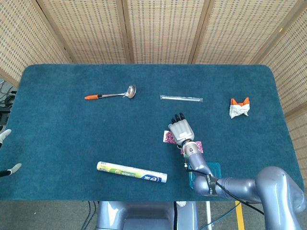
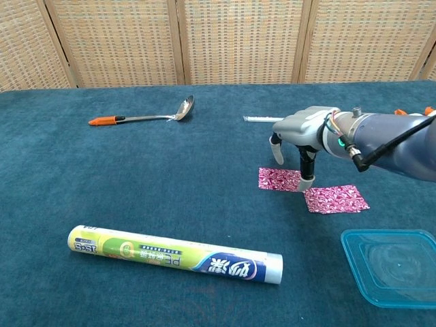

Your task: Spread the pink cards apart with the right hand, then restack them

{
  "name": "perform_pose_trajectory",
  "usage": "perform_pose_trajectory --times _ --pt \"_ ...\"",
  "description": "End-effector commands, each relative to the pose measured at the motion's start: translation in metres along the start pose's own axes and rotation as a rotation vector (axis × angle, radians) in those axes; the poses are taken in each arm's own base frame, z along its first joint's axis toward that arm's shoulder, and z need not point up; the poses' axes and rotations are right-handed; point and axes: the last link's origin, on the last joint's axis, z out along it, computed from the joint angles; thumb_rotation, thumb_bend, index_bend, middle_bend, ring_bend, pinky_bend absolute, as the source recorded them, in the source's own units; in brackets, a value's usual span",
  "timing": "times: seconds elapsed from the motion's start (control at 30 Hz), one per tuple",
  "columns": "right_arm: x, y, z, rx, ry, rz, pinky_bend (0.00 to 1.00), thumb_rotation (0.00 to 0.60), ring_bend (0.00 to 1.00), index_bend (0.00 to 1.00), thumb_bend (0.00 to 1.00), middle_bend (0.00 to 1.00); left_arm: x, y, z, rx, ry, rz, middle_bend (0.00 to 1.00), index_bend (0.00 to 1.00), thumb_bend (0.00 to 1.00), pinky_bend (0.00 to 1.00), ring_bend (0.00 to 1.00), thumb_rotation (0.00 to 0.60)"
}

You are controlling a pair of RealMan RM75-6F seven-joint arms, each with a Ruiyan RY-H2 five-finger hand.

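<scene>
Two pink patterned cards lie flat on the blue cloth, corner to corner. The left card [image 2: 279,179] [image 1: 167,137] and the right card [image 2: 336,199] [image 1: 197,145] barely overlap. My right hand [image 2: 304,131] [image 1: 180,130] hovers palm down over the left card with its fingers pointing down and apart. One fingertip [image 2: 306,181] touches where the two cards meet. The hand holds nothing. Only two spread fingertips of my left hand [image 1: 5,151] show at the left edge of the head view, off the table, with nothing between them.
A ladle [image 2: 144,117] [image 1: 112,95] with an orange handle lies at the back left. A cling-film roll [image 2: 174,254] [image 1: 132,172] lies near the front. A wrapped straw [image 1: 181,98] and a snack packet [image 1: 239,108] lie further back. A blue plastic box [image 2: 392,267] stands front right.
</scene>
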Motion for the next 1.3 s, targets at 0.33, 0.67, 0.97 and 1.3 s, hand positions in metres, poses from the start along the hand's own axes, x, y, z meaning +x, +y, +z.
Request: perform_pose_trajectory --times 0.33,0.67,0.97,1.3 --pt "-0.008 0.002 0.019 -0.03 -0.01 -0.003 0.0 0.6 0.0 0.36 0.15 0.18 0.003 -0.004 -0.001 0.014 0.005 0.002 0.0 0.08 0.14 0.0 0.0 0.6" --pt "-0.01 0.008 0.023 -0.043 -0.005 -0.007 0.0 0.6 0.0 0.36 0.15 0.18 0.003 -0.002 -0.002 0.013 0.008 0.004 0.0 0.08 0.14 0.0 0.0 0.6" --pt "-0.008 0.013 0.029 -0.059 0.02 -0.024 0.0 0.6 0.0 0.36 0.15 0.18 0.003 -0.003 -0.002 0.018 0.008 0.005 0.0 0.08 0.14 0.0 0.0 0.6" --pt "-0.004 0.011 0.029 -0.047 0.032 -0.034 0.0 0.6 0.0 0.36 0.15 0.18 0.002 -0.004 -0.002 0.022 0.008 0.003 0.0 0.08 0.14 0.0 0.0 0.6"
